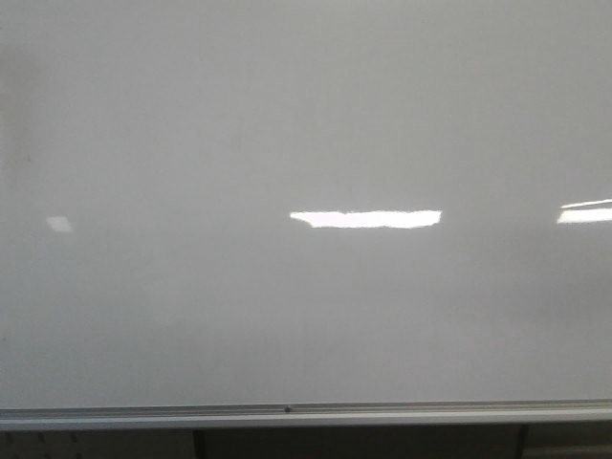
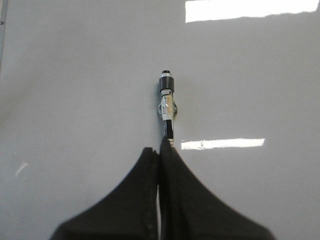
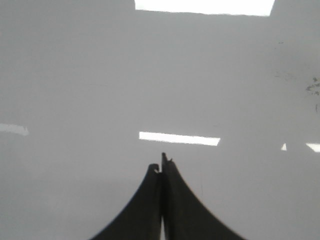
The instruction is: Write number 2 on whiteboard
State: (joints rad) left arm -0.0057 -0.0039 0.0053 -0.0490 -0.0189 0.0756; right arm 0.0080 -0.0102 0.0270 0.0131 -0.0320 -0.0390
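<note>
Glossy grey-white filled the front view: the whiteboard (image 1: 306,124) stood blank from edge to edge, with only bright light reflections (image 1: 365,219) across its middle and a silver rail (image 1: 306,415) along its bottom edge. No number 2 was on it yet, and neither arm appeared in that view.

In the left wrist view the left gripper (image 2: 160,150) was closed on nothing, and a marker (image 2: 167,102) lay on the board past the fingertips. The right gripper (image 3: 161,167) had its fingers pressed together on nothing.

To write well, the left arm would need to take the marker, bring the tip square to the board with light, even pressure, start near the top of the hook, curve round, then draw the base stroke without lifting.

Whether the marker's dark end was a cap or the bare tip was hard to make out; it looked possibly capped. Faint smudges (image 3: 312,87) showed near one edge of the right wrist view.
</note>
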